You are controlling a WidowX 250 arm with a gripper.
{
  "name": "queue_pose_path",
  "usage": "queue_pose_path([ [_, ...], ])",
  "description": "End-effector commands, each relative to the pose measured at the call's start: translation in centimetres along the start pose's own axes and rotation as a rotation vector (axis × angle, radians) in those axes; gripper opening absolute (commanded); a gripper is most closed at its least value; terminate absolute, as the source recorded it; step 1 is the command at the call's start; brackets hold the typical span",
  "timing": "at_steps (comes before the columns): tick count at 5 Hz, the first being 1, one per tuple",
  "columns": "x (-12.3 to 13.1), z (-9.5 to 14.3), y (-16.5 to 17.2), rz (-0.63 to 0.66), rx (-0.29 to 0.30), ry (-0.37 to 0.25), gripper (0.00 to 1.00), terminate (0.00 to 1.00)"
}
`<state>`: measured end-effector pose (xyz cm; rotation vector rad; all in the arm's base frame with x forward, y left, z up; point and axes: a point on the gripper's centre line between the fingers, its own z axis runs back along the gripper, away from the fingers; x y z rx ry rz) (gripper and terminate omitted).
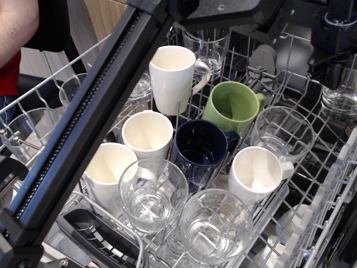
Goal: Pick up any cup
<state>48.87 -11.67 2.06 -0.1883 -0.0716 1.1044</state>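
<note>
The cup (340, 103), a short clear glass tumbler, hangs at the far right, raised above the wire dishwasher rack (312, 184). My black gripper (338, 78) comes down from the top right corner and is shut on the cup's rim. The fingertips are partly hidden by the gripper body. Several other clear tumblers stand in the rack, for example at the front (153, 195), beside it (216, 226) and right of the mugs (281, 133).
The rack also holds white mugs (173, 78) (146, 134) (256, 174), a green mug (233, 106) and a dark blue mug (199, 148). My black arm (95, 128) crosses the view diagonally. A person's arm (17, 22) is at the top left.
</note>
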Motion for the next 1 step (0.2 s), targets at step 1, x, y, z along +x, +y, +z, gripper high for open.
queue_pose_path([
  [1,-0.33,14.55,-3.04,-0.077,-0.324,-0.120,0.00,1.00],
])
